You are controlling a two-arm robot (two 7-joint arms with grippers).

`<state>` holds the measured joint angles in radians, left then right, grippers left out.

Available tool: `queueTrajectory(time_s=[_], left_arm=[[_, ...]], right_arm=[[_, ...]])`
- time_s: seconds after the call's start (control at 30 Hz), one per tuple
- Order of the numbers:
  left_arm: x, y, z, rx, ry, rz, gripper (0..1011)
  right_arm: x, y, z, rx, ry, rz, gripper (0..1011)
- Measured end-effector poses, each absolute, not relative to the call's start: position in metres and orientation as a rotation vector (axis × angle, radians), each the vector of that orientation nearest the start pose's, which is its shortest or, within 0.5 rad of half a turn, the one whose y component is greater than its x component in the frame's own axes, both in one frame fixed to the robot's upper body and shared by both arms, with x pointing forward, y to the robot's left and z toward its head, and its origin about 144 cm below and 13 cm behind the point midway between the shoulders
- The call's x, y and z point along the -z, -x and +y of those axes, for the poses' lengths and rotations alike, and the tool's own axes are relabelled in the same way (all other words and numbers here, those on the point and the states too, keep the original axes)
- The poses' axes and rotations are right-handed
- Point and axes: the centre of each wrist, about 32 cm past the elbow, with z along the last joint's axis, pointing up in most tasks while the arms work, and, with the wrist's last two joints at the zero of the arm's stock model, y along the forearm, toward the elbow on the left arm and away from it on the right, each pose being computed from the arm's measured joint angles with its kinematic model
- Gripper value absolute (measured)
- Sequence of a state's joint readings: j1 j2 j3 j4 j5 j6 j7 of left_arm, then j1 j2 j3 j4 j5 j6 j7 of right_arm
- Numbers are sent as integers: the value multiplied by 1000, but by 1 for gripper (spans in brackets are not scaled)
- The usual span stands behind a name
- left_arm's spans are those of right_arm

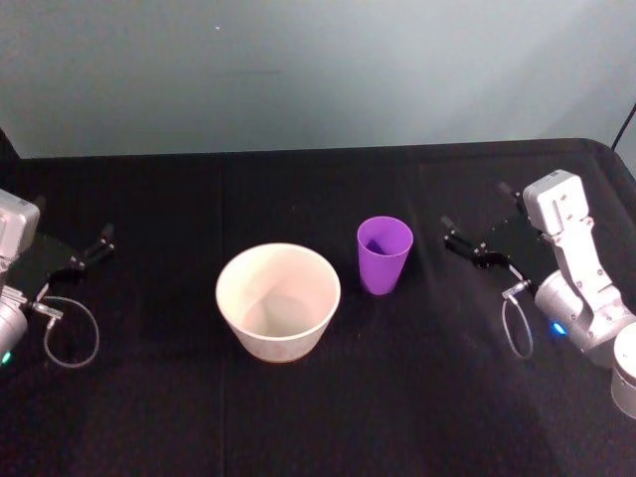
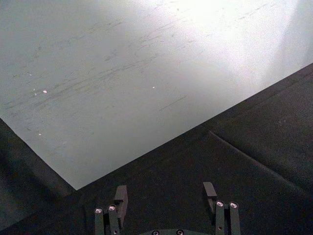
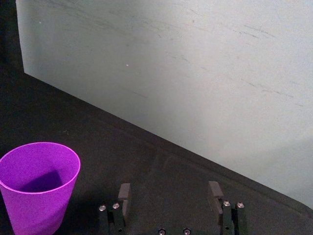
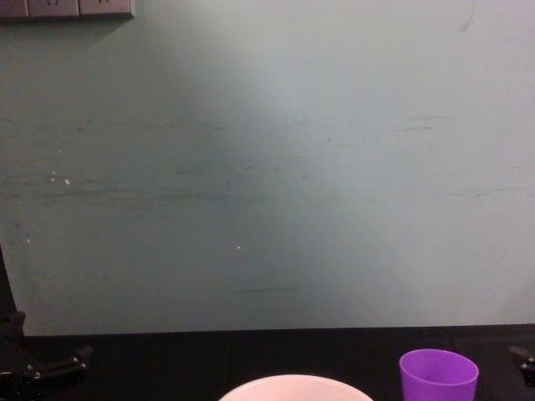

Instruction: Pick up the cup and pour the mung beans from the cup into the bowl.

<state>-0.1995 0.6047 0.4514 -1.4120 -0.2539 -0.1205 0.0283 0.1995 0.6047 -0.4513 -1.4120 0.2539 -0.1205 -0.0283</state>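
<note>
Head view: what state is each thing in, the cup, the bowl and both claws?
cup: upright on the table, untouched, contents unclear.
bowl: upright, looks empty.
left claw: open, holding nothing, at the table's left.
right claw: open, holding nothing, right of the cup.

In the chest view the bottom edge cuts the bowl (image 4: 294, 386) down to the arc of its rim and takes the base of the cup (image 4: 438, 376). In the right wrist view the cup runs off 2 edges. Its inside lies in shadow; the dark patch (image 3: 41, 182) at the bottom may be contents, but is too dim to tell.
</note>
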Motion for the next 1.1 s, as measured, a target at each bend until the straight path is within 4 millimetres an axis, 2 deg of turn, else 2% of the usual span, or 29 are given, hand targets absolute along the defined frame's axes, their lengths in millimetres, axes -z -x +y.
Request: queueTrajectory(time_s=[1.1], left_arm=[[-1140, -489, 310, -1248, -304, -285, 1000]], right_arm=[[-1140, -489, -310, 1248, 304, -285, 1003]])
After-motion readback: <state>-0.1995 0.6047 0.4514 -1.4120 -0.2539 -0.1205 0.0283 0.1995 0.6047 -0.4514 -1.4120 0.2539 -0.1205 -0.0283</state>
